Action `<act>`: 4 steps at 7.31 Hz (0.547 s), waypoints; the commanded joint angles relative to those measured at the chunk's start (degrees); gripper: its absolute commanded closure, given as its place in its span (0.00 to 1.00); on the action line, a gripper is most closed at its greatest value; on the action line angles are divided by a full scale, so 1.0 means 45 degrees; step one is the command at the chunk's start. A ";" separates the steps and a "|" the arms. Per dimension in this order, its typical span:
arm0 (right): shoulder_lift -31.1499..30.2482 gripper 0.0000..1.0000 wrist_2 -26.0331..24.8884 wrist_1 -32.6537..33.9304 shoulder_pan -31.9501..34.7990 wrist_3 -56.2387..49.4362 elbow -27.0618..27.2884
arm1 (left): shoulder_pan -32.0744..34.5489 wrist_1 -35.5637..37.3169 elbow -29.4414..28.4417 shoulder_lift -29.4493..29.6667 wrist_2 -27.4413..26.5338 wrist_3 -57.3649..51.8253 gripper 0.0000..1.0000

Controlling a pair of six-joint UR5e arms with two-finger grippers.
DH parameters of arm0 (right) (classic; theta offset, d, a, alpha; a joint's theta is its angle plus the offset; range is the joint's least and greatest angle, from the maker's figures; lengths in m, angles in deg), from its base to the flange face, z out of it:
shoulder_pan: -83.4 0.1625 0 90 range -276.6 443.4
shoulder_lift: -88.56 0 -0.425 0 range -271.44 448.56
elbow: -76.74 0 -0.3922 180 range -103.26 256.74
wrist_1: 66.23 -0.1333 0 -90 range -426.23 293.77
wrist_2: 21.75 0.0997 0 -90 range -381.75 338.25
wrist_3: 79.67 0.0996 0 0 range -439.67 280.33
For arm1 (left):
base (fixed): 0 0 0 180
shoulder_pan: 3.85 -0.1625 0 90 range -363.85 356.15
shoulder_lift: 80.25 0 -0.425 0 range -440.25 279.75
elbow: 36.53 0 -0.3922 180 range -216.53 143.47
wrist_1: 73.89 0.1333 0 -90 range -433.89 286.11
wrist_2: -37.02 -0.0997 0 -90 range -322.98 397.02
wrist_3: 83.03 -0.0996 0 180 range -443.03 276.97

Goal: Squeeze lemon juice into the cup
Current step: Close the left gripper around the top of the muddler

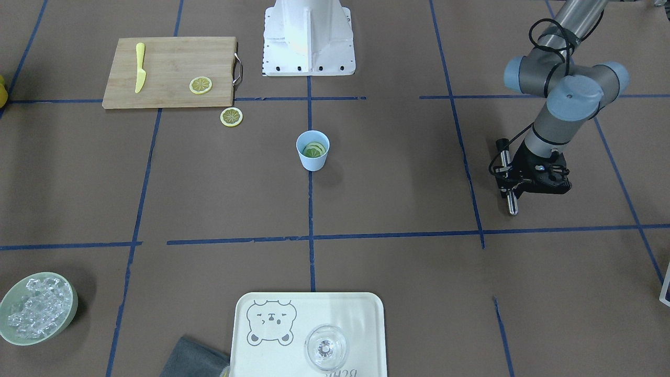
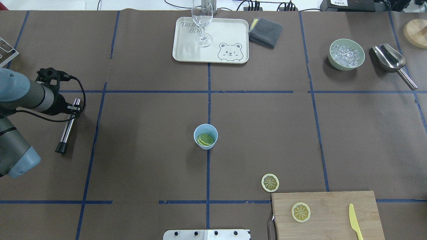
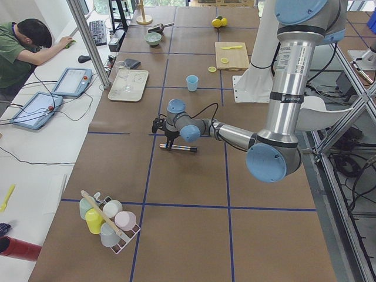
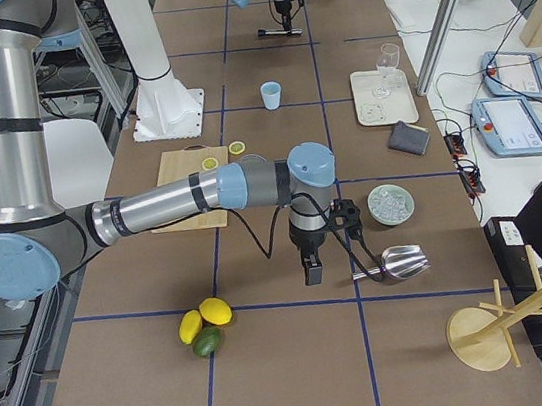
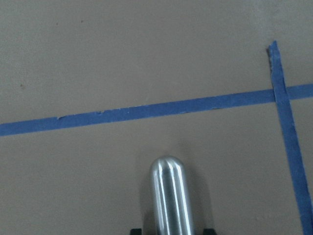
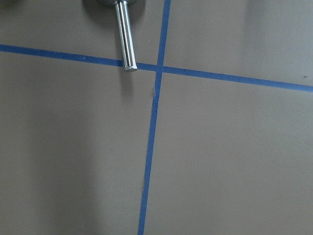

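Observation:
The light blue cup (image 1: 313,161) stands upright at the table's middle, also in the overhead view (image 2: 200,128), with lemon slices (image 2: 205,139) lying inside it. One more lemon slice (image 2: 270,182) lies on the table beside the cutting board, and another (image 2: 300,212) lies on the board. My left gripper (image 1: 510,180) is far to the cup's side, low over the table, shut on a metal rod (image 2: 68,125). The rod's rounded tip (image 5: 168,196) shows in the left wrist view. My right gripper (image 4: 312,263) shows only in the exterior right view, near a metal scoop; I cannot tell whether it is open.
A wooden cutting board (image 2: 333,203) holds a yellow knife (image 2: 355,225). A white tray (image 2: 227,33) carries a clear glass (image 2: 202,20), with a grey cloth (image 2: 265,31) beside it. A green bowl of ice (image 2: 347,54) and a metal scoop (image 2: 392,60) sit at the far right.

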 commanded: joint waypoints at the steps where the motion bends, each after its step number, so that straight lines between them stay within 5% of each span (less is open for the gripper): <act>1: 0.0002 0.00 0.0000 0.0000 0.0001 0.0020 -0.0019 | 0.0000 0.0018 0.0455 -0.0004 0.0011 -0.0031 1.00; 4: 0.0002 0.00 0.0000 0.0000 0.0001 0.0059 -0.0039 | 0.0039 -0.0253 0.1843 0.0615 -0.0008 -0.0051 1.00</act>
